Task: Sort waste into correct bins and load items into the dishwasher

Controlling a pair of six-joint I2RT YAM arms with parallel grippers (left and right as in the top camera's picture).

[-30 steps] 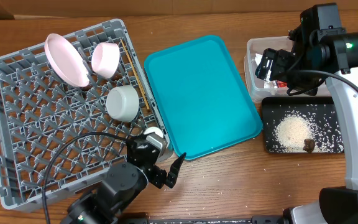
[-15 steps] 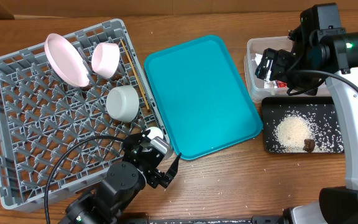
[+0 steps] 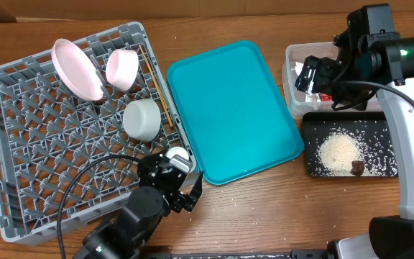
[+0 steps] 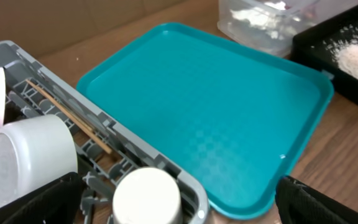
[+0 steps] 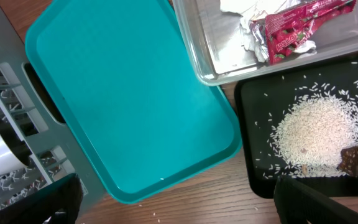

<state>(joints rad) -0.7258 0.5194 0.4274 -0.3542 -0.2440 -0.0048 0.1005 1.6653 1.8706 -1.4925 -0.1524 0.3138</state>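
Note:
The grey dishwasher rack (image 3: pixel 42 151) holds a tilted pink plate (image 3: pixel 77 68), a pink bowl (image 3: pixel 142 119), a white bowl, chopsticks (image 3: pixel 165 97) and a small cup (image 3: pixel 179 154) in its near right corner. My left gripper (image 3: pixel 180 183) hovers open at that corner; in the left wrist view the small cup (image 4: pixel 146 196) stands between its wide-apart fingers (image 4: pixel 328 202), untouched. My right gripper (image 3: pixel 320 78) hangs open and empty above the clear tub (image 3: pixel 293 86). The tub holds crumpled foil (image 5: pixel 241 18) and a red wrapper (image 5: pixel 291 31). The black tray (image 3: pixel 311 162) carries rice (image 3: pixel 336 151) and a brown lump (image 3: pixel 356 167).
A teal serving tray (image 3: pixel 236 108) lies bare between the rack and the two bins. A few loose rice grains (image 5: pixel 160 214) lie on the wooden table near its front corner. The left arm's cable (image 3: pixel 85 173) loops over the rack's near side.
My left gripper has drifted down and left, closer over the rack's near right corner and the small cup. The right arm has not moved.

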